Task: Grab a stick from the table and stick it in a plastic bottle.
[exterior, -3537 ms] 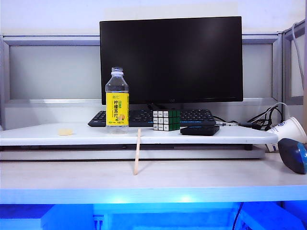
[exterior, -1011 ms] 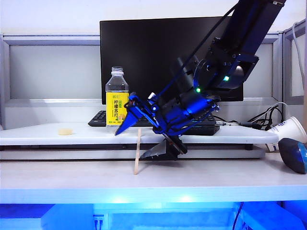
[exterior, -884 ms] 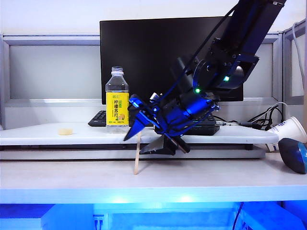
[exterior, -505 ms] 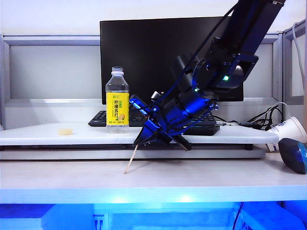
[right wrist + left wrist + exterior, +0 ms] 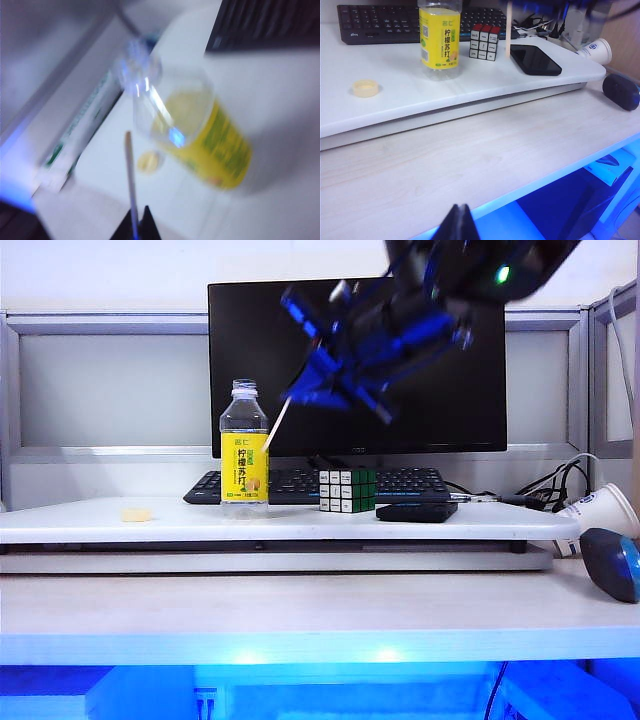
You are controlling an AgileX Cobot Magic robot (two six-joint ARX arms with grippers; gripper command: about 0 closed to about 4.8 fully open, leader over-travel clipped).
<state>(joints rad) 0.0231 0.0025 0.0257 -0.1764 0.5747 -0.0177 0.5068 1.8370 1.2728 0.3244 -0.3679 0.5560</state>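
Observation:
The plastic bottle [image 5: 244, 452] stands uncapped on the raised shelf of the table [image 5: 300, 615], its yellow label facing front. My right gripper [image 5: 298, 394] hangs motion-blurred in the air before the monitor, up and to the right of the bottle's neck, shut on the stick [image 5: 277, 426]. The stick slants down-left past the bottle's shoulder. In the right wrist view the stick [image 5: 130, 175] runs out from between the shut fingers of the right gripper [image 5: 136, 226] toward the bottle [image 5: 195, 135], beside its open mouth. My left gripper [image 5: 460, 222] is shut and empty over the table's front edge.
A yellow bottle cap [image 5: 135, 514] lies on the shelf at the left. A Rubik's cube [image 5: 347, 490], a black phone [image 5: 416, 511] and a keyboard [image 5: 400, 480] sit right of the bottle. A paper cup [image 5: 600, 512] and a mouse [image 5: 612, 562] are far right.
The right gripper closed on the stick leaning at the shelf edge. It then rose with the stick from the table to above the bottle's height. The left gripper stayed still.

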